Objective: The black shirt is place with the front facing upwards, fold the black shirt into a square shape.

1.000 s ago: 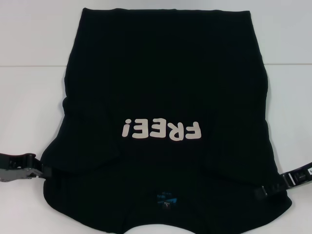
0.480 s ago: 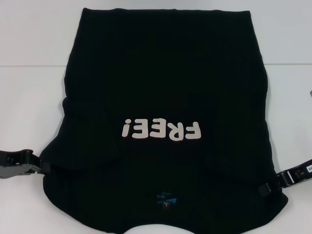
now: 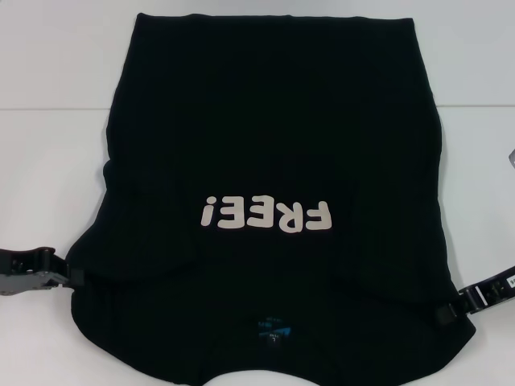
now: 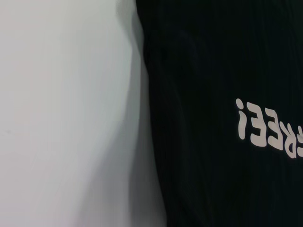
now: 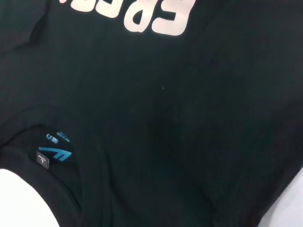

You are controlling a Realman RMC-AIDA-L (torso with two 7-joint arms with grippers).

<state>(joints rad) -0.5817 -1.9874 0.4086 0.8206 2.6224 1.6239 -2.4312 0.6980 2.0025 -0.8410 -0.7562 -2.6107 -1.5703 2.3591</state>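
The black shirt [image 3: 273, 161] lies front-up on the white tabletop [image 3: 48, 145], collar nearest the robot, with the left pincer [image 3: 71, 276] and right pincer [image 3: 447, 314] at its shoulder edges, grip can't tell.

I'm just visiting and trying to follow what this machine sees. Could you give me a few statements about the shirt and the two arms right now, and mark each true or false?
1. The black shirt lies with its "FREE!" lettering facing up. True.
2. The collar end with the blue neck label lies farthest from the robot. False: it is at the near edge, closest to the robot.
3. The left tool is at the shirt's near left edge. True.
4. The right tool hangs high above the middle of the shirt. False: it is low at the shirt's near right edge.
5. The shirt rests on a dark wooden table. False: the table is white.
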